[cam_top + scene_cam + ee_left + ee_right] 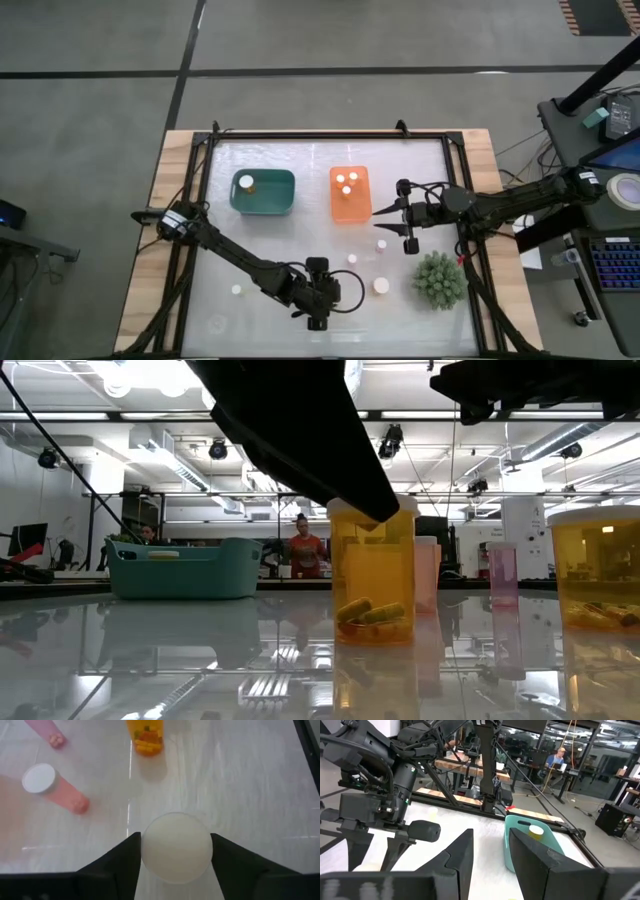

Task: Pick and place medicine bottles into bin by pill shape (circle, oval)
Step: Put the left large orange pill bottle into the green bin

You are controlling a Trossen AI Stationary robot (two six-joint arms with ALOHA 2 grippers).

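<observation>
Grey floor tiles surrounded the pale tabletop (270, 240) seen from above. On its far half sat a teal bin (263, 192) holding one white-capped bottle (246, 182) and, to its right, an orange bin (350, 194) holding three bottles (347, 182). The left pincer (318, 296) hung low over the near middle of the tabletop; from this height its own fingers could not be made out. The right pincer (404, 222) hovered just right of the orange bin, fingers parted and holding nothing. Loose bottles stood between them: one small cap (381, 243) near the right pincer, one (352, 259) nearer the middle, a wider cap (381, 286) near the spiky green plant (439, 279), and one (237, 290) off to the left.

Level with the tabletop, an amber bottle (372, 575) with oval pills at its bottom stood under a dark arm (290, 420), another amber bottle (595, 570) at the right edge, and the teal bin at the left. A person (304, 547) stood in the room far behind.

From the left wrist, two dark fingers (117, 865) were spread on either side of a round white cap (176, 846), close to it on both sides; whether they touched it could not be told. Farther off lay a pink bottle (55, 788) with a white cap and an amber one (145, 737).

From the right wrist, its fingers (460, 857) stood apart, pointing toward the teal bin.
</observation>
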